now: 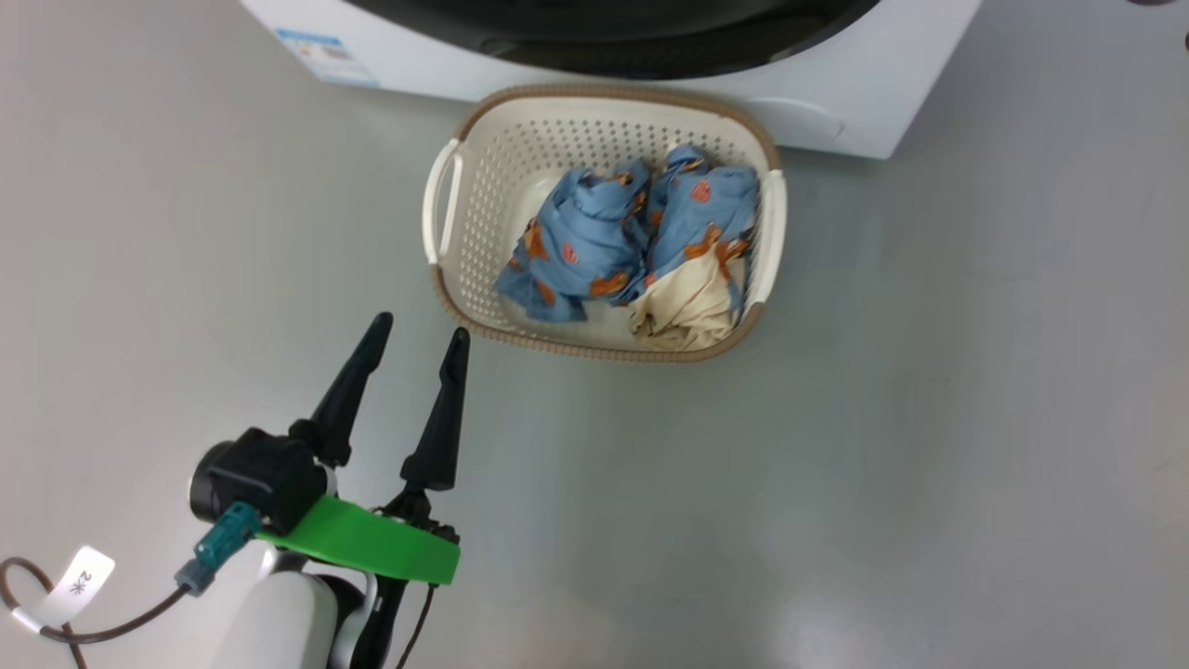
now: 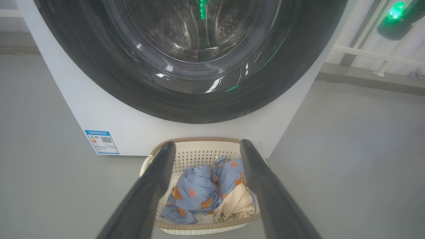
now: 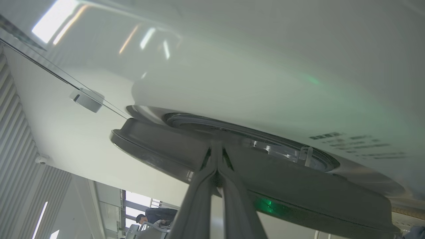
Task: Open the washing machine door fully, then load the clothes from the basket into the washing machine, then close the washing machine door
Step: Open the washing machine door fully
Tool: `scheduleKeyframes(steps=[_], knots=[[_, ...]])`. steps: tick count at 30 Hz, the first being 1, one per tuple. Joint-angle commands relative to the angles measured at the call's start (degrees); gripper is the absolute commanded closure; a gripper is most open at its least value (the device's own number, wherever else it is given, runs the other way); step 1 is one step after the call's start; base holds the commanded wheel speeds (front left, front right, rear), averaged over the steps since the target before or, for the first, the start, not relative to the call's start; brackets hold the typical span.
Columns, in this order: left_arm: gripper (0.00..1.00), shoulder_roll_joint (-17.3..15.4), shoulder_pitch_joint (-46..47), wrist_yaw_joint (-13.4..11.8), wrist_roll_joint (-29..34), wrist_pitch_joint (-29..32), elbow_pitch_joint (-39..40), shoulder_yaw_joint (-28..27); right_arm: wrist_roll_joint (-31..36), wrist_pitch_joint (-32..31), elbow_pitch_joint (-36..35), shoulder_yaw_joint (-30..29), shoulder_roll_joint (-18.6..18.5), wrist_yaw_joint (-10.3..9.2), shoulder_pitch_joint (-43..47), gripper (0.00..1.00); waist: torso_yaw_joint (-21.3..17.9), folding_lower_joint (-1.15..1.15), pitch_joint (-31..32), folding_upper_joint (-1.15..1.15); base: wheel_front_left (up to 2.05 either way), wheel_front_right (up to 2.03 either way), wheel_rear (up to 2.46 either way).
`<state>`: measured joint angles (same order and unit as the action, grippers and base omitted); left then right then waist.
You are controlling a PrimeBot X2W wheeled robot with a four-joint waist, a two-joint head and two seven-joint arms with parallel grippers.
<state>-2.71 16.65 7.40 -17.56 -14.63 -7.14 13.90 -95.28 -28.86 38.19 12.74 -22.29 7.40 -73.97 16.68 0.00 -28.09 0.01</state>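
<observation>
Bare grey floor [image 1: 929, 465] all round, and the washing machine [image 1: 418, 65] stands at the far side. The basket [image 1: 594, 354] sits on the floor just in front of it, with the clothes [image 1: 594, 242] bundled inside toward its right. Your left fingers [image 1: 437, 427] hang spread wide and empty, near and left of the basket. I'd say they're parked clear, ready for the fabric. Your right fingers [image 3: 199, 199] are pressed tight together with nothing between them. Their tips are tucked at the edge of the washing machine door [image 3: 298, 189], which looks lifted a crack off the front. A slim wedge like that suits prying it wider.
</observation>
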Motion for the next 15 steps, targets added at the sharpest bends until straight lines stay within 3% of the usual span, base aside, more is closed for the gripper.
scheduleKeyframes(steps=[1, 15], knots=[[0.0, -1.0, 0.9, 0.1, -0.4, -0.4, 1.7, -1.7, 0.9, -0.9, -0.8, 0.8, 0.5, 0.09, -1.5, 1.0, 1.5, 0.0, -1.7, -0.01, 0.0, 0.0, 0.0], [0.0, -0.4, 2.7, 0.1, -1.2, -0.4, 2.3, -0.9, 3.4, -3.4, 2.6, 2.9, 1.4, 0.09, -6.0, 1.0, 3.4, 0.0, -4.3, -0.01, 0.0, 0.0, 0.0]])
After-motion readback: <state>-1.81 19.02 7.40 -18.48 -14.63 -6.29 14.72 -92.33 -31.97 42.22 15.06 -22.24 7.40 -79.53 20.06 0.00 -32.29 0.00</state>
